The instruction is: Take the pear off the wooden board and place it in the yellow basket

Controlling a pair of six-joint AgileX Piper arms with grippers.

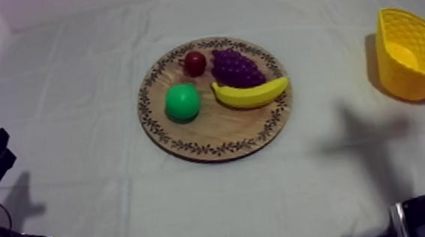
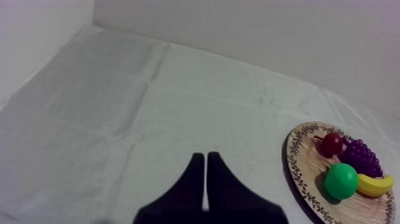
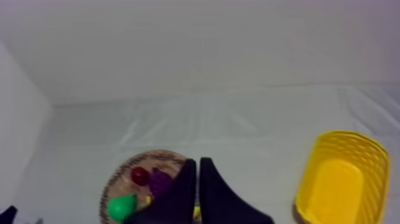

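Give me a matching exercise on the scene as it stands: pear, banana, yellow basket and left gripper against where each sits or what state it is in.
Things
1. pear
2. banana
3. yellow basket
4. left gripper

Places or states
a. empty, on the cloth, right of the wooden board
b. shut on nothing, over bare cloth
c. on the board, beside the grapes
d. on the board, beside the small red fruit

Pairs: 1-d, 2-c, 3-a, 4-b

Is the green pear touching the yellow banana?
Apart. The top view shows bare round wooden board between the green toy pear and the yellow toy banana.
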